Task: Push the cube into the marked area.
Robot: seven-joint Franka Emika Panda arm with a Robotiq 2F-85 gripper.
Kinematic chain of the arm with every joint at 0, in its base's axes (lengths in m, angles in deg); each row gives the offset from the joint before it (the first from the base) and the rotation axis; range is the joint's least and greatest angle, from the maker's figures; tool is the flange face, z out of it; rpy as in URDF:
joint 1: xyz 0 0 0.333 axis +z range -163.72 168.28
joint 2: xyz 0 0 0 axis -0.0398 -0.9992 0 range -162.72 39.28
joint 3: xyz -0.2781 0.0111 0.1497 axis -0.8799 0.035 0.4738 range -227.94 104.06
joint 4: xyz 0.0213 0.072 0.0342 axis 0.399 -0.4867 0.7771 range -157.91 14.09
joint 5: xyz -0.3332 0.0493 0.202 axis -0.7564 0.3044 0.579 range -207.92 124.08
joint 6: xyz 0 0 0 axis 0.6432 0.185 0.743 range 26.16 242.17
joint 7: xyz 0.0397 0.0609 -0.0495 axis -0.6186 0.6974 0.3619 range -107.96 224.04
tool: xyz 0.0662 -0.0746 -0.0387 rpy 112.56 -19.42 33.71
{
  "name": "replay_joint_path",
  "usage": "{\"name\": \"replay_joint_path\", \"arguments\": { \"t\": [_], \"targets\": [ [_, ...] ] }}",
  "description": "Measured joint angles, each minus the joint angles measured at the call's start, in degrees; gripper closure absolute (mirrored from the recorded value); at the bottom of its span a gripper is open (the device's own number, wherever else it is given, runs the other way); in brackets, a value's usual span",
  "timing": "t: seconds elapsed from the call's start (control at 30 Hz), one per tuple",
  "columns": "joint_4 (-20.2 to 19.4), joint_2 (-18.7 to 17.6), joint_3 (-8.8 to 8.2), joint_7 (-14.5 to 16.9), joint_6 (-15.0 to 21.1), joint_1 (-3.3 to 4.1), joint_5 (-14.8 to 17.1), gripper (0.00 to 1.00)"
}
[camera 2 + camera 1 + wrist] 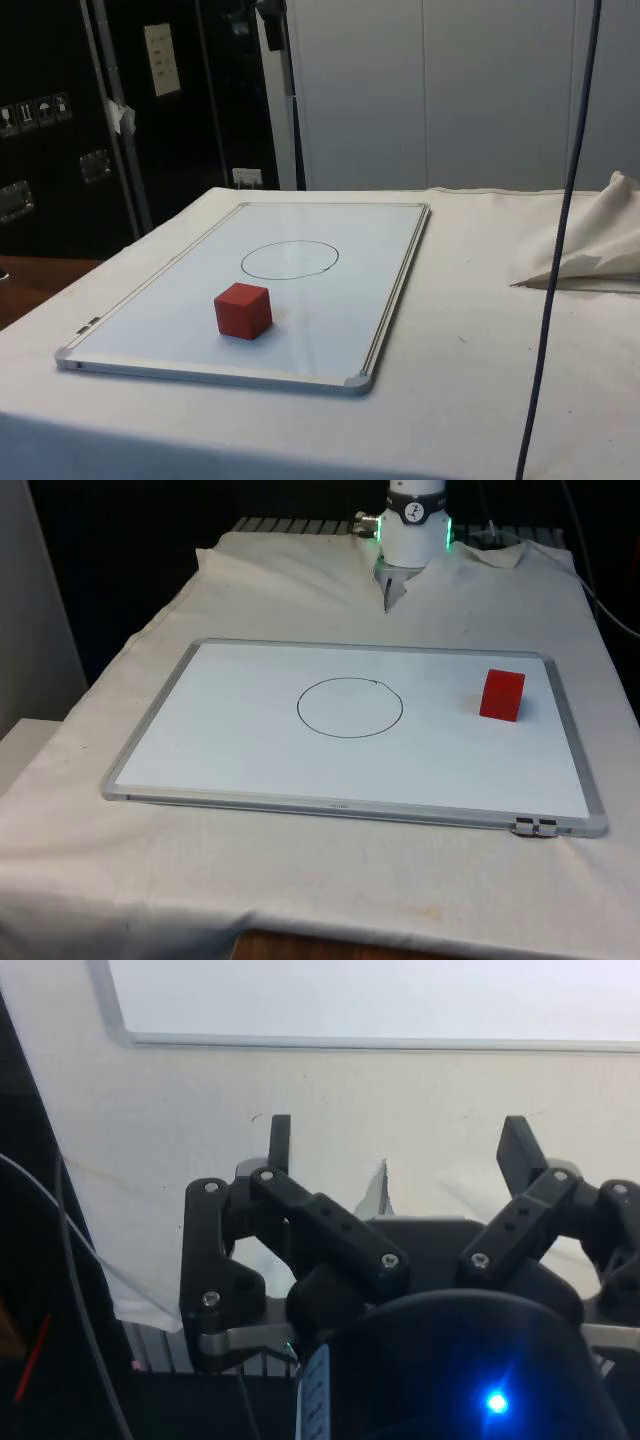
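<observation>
— cube [502, 694] sits on the whiteboard [250, 770], well apart from the circle [350, 707], toward the front view's right.

— your gripper [395, 1145] hangs spread over the worktop [300, 600]. push off-centre and i'd expect it to spin aside.

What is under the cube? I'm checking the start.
The cube sits on the whiteboard, outside the circle. A white cloth lies under the board; the table is covered.
</observation>
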Motion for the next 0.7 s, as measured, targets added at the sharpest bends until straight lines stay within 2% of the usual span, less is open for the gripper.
{"name": "replay_joint_path", "arguments": {
  "t": [0.1,0.13,0.23,0.27,0.4,0.43,0.47,0.53,0.57,0.67,0.7],
  "targets": [
    [0.0,0.0,0.0,0.0,0.0,0.0,0.0,0.14],
    [0.0,0.0,0.0,0.0,0.0,0.0,0.0,0.14],
    [0.0,0.0,0.0,0.0,0.0,0.0,0.0,0.3],
    [0.0,0.0,0.06,0.0,0.0,0.0,0.0,0.4],
    [0.0,0.0,0.06,0.0,0.0,0.0,0.0,0.6],
    [0.0,0.0,0.06,0.0,0.0,0.0,0.0,0.6],
    [0.0,0.0,0.06,0.0,0.0,0.0,0.0,0.64],
    [0.0,0.0,0.06,0.0,0.0,0.0,0.0,0.76],
    [0.0,0.0,0.06,0.0,0.0,0.0,0.0,0.86],
    [0.0,0.0,0.17,0.0,0.0,0.0,0.0,1.0],
    [0.0,0.0,0.17,0.0,0.0,0.0,0.0,1.0]
  ]
}}
